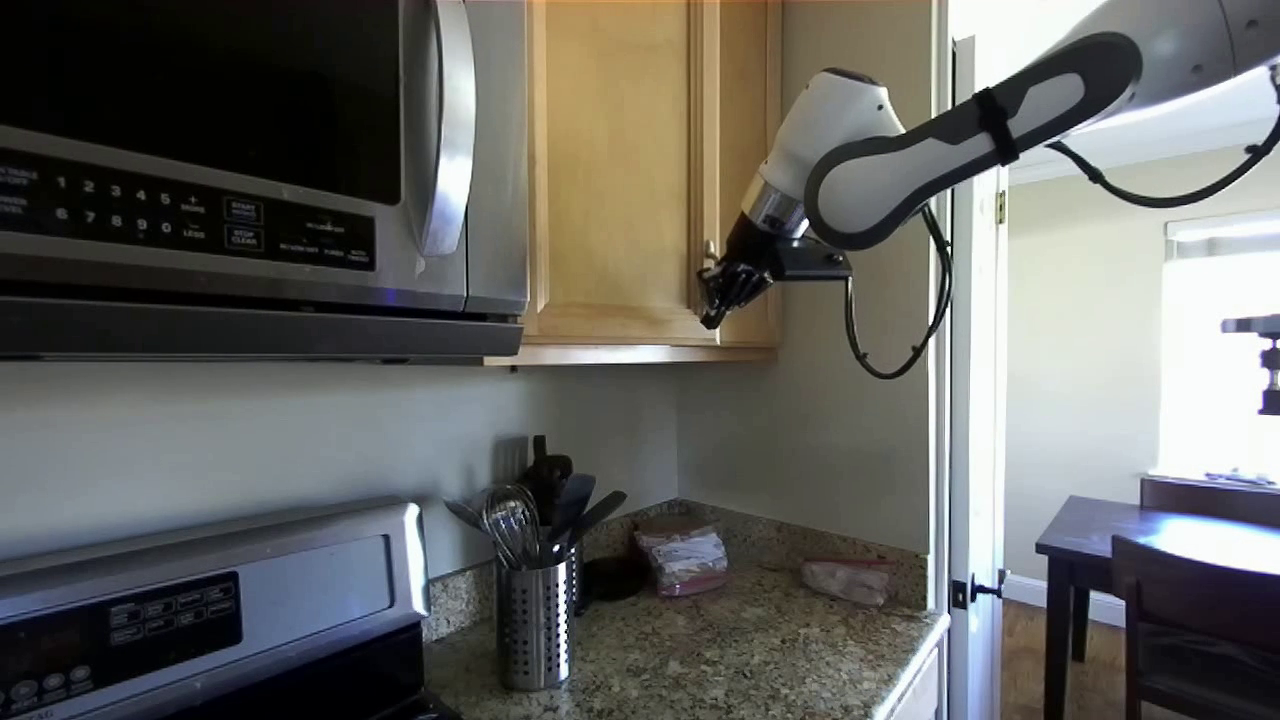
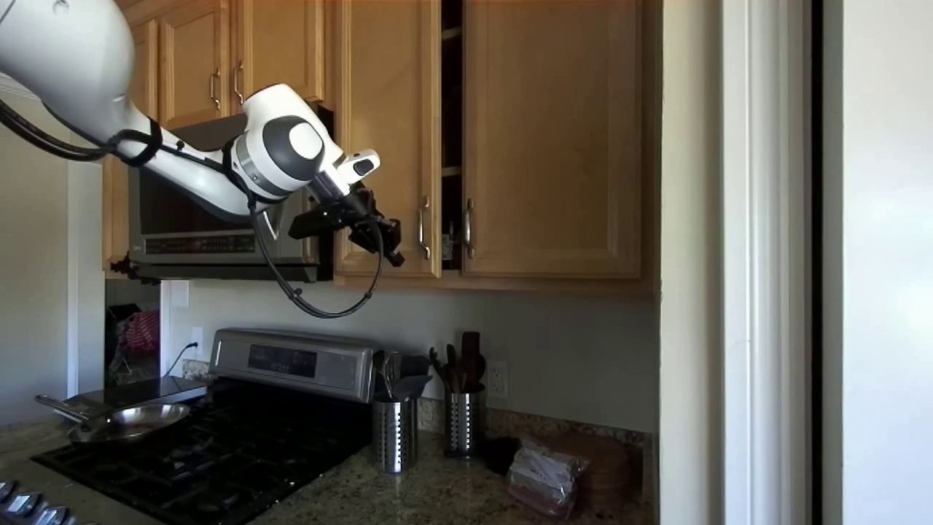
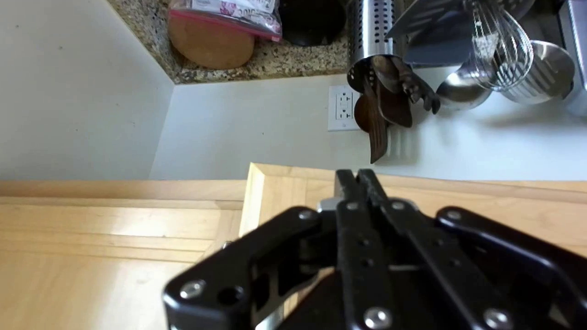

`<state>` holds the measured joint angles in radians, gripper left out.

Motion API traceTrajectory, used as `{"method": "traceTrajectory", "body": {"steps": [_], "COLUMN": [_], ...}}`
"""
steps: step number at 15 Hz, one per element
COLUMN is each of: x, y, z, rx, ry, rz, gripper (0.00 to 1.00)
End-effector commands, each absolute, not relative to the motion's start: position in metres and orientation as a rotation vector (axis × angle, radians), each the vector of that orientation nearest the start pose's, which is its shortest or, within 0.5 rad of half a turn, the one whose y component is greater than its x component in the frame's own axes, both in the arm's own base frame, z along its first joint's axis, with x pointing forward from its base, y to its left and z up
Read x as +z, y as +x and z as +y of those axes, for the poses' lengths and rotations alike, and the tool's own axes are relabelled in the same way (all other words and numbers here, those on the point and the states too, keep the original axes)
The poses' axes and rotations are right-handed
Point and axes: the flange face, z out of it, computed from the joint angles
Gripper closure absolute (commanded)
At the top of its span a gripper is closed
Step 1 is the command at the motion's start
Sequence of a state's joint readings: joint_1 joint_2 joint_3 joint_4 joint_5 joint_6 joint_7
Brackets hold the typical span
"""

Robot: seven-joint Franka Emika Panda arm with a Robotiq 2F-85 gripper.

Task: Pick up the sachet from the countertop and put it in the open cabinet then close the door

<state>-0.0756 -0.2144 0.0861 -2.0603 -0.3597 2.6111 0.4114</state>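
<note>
Honey-coloured wood up top for the cabinet (image 2: 554, 146) in both exterior views, with one door (image 2: 386, 138) ajar beside a dark, shelved gap (image 2: 452, 102). Can see the gripper (image 3: 356, 176) up by that door, near its silver handle (image 2: 423, 230); can't tell about contact. Would call the fingers (image 3: 346, 183) clenched, tip to tip, going by the wrist view. As for the sachet, can't pin down a spot, sorry. Down on the speckled countertop (image 1: 690, 650), seeing a pinkish plastic pack (image 1: 685, 562) in the corner, a crinkly clear bag (image 1: 848, 580) near the side wall (image 1: 830, 460), plus a steel utensil holder (image 1: 537, 630) beside the stove (image 1: 315, 590).
</note>
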Motion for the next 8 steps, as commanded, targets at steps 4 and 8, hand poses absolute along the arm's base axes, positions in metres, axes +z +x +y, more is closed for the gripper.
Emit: {"method": "traceTrajectory", "body": {"steps": [4, 8], "x": [0.586, 0.569], "y": [0.600, 0.627], "z": [0.012, 0.007], "rx": [-1.341, -1.341], "ry": [-2.922, -2.912], "rz": [0.286, 0.283], "gripper": [0.93, 0.93]}}
